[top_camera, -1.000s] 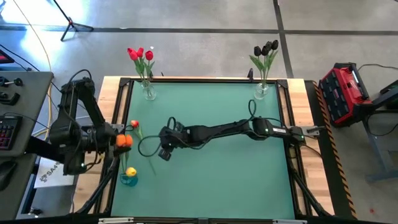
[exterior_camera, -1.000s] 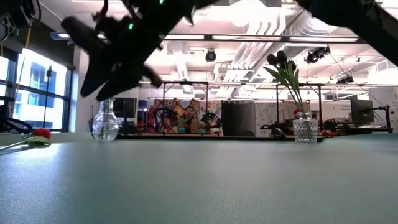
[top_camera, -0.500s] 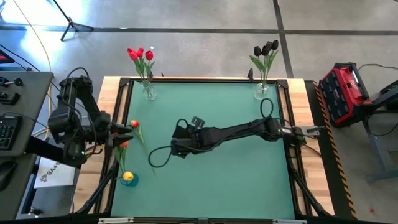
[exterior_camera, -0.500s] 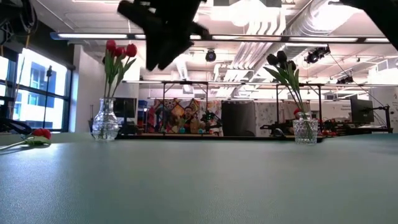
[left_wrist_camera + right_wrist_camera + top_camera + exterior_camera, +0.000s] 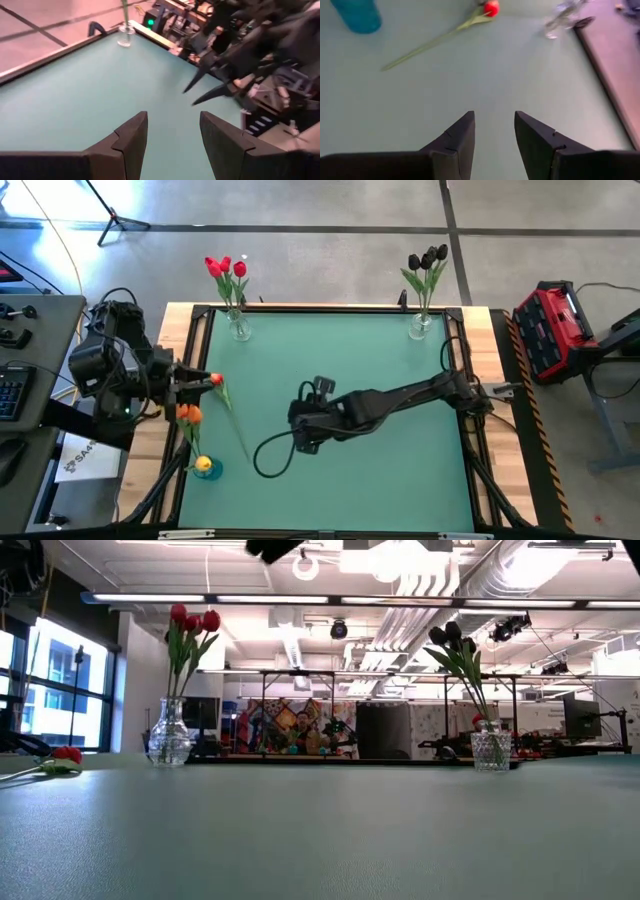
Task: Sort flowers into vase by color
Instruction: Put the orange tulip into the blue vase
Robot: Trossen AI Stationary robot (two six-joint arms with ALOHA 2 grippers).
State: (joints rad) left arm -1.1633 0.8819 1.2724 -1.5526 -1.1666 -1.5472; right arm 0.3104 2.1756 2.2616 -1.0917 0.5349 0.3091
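1. Two far corners look finished: red flowers [image 5: 226, 270] stand in a clear vase [image 5: 239, 328] at the far left corner, and dark flowers [image 5: 428, 260] stand in a second clear vase [image 5: 421, 326] at the far right corner.
2. One red flower [image 5: 216, 380] lies flat on the green table [image 5: 380, 350] near the left edge, its stem running toward the near side; it is not yet in a vase.
3. An orange flower [image 5: 187, 414] shows near the left edge, above a blue vase [image 5: 205, 470] at the near left that holds a yellow head [image 5: 203, 464]. Whether the orange one is held or already standing in that vase, I cannot tell.
4. The left gripper [image 5: 172, 145] hovers at the left edge, jaws apart, nothing between them in its wrist view.
5. The right gripper [image 5: 494, 132] hangs over mid-table, jaws apart and empty, facing the lying red flower.
6. By my judgement, the lying red flower is the main item left.
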